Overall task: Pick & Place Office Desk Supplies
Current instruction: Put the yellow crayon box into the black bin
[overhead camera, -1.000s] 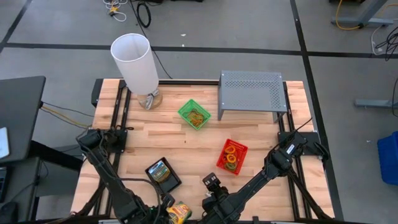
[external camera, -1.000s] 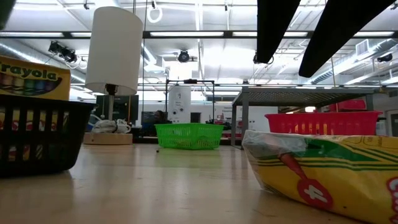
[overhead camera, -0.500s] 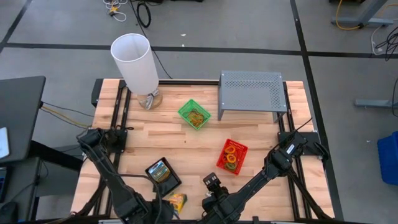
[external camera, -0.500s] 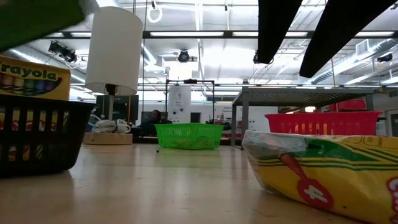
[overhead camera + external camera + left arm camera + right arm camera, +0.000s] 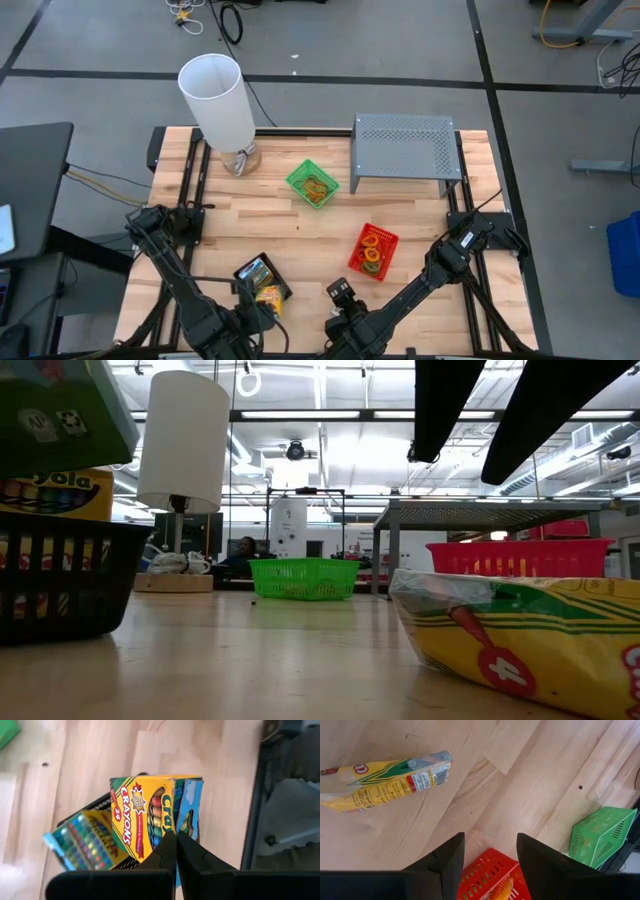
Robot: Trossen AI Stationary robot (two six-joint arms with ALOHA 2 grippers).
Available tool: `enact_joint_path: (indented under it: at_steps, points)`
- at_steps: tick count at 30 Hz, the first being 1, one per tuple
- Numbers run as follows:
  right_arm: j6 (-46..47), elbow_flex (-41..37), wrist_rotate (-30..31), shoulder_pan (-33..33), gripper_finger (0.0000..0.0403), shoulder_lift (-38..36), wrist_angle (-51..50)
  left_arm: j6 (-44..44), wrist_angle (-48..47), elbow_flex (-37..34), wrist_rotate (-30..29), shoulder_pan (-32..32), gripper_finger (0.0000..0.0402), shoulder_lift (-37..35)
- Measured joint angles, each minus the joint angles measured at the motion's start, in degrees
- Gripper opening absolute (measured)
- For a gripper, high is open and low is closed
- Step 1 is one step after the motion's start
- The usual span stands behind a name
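The wooden table (image 5: pixel 300 235) carried everything, and the largest things on it stood along its far edge: a grey perforated riser (image 5: pixel 405 150) toward the right and a tall white cylinder (image 5: pixel 218 100) toward the left. Between them, a little nearer the arms, sat the green tray (image 5: pixel 313 184) with thin tan rubber bands (image 5: pixel 316 186) in it. Well apart from it, nearer the right arm, the red tray (image 5: pixel 374 251) held coloured loop bands (image 5: pixel 372 254), orange and green among them. The black tray (image 5: pixel 262 282) lay toward the near left of the table and held a crayon box (image 5: pixel 254 271) lying in it. The left claw (image 5: pixel 176 855) was closed on a second, yellow crayon box (image 5: pixel 145 815), holding it over the black tray, just above the box already there. Another flattened yellow-green crayon box (image 5: pixel 385 780) lay alone on the bare wood near the table's front edge, apart from every tray. The right claw (image 5: pixel 490 862) hung with its jaws about half open and gripping nothing, above the wood beside the red tray.
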Motion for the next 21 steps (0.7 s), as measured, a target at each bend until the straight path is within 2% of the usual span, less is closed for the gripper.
enact_joint_path:
  at_steps: [8, 15, 21]
  points:
    - [0.0, 0.0, 0.0, 0.1, 0.0188, 0.0, 0.1, -2.9, -1.4, 0.0, 0.5, 0.3, 0.0001, 0.0]
    - [0.0, 0.0, 0.0, 0.1, 0.0188, 0.0, 0.1, -3.0, 6.5, 0.0, 1.5, 0.3, 0.0001, -0.9]
    - [-0.1, 0.0, -0.3, 0.3, 0.0188, 0.0, 0.1, -6.5, 3.9, 0.0, -0.2, 0.2, 0.0001, -3.0]
